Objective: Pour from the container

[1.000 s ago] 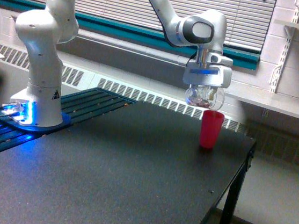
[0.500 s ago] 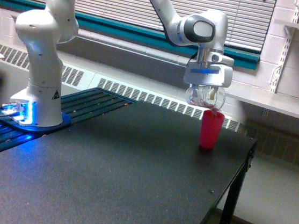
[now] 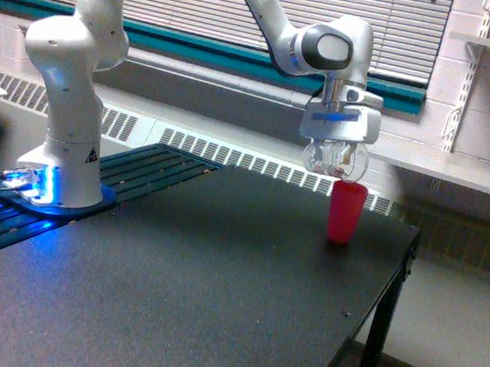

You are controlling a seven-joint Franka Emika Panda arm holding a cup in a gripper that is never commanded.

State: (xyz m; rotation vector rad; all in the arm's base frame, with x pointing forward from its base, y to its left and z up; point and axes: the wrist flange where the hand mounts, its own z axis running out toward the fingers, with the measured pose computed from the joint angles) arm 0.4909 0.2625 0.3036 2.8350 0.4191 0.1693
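The container (image 3: 333, 161) is a small clear plastic cup with brownish bits showing inside. It lies tipped on its side in my gripper (image 3: 335, 158), which is shut on it. It hangs just above the rim of the pink-red cup (image 3: 345, 212), slightly toward the exterior view's left of that cup. The pink-red cup stands upright on the dark table (image 3: 180, 282), near the far right corner. What is inside the pink-red cup is hidden.
The arm's white base (image 3: 64, 154) stands at the exterior view's left on a blue-lit mount. The table's right edge (image 3: 393, 280) drops off close beside the pink-red cup. A radiator grille and window blinds run behind, and a white shelf (image 3: 459, 172) lies at the right.
The container has turned a little further in my gripper; its brownish bits look fewer than a second ago. The arm and the pink-red cup have hardly moved.
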